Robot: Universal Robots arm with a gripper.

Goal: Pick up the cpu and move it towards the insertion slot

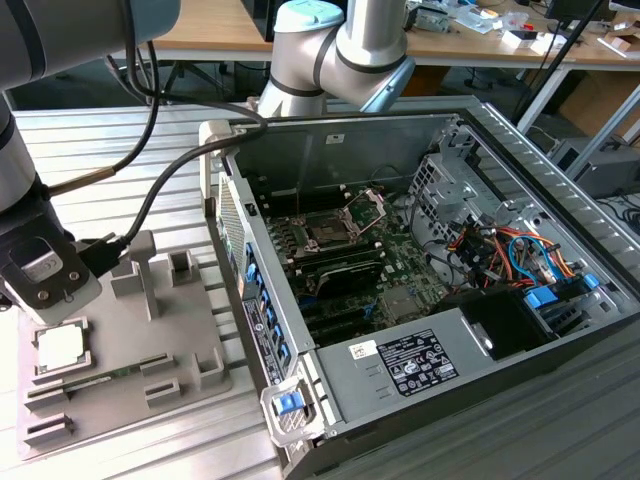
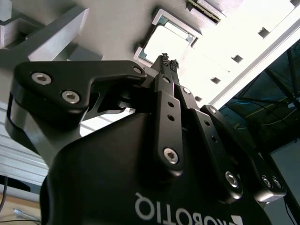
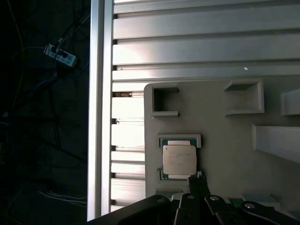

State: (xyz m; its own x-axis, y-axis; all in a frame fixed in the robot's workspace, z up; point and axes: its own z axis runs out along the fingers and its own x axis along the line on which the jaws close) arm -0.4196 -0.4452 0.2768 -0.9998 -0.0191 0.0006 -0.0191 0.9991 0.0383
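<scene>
Gripper (image 3: 197,179) first: its two fingers are pressed together at the tips and pinch nothing, as both wrist views show. It hangs over the near edge of the cpu (image 3: 179,159), with the tips just above that edge. Whether they touch the chip cannot be told.

The cpu lies flat, silvery top up, seated in the square recess of the grey tray (image 3: 225,117). In the exterior view it sits directly below the arm's wrist, at the tray's corner, and the tray's raised blocks stand farther off from the gripper.

The slot (image 1: 327,232) is well apart from the gripper, on the green board inside the open case (image 1: 520,160), with its bracket tilted up.

By my judgement the task is barely begun. The gripper has reached the cpu, but the chip is neither gripped nor lifted. The grasp, the lift and the whole carry across to the slot are left.
</scene>
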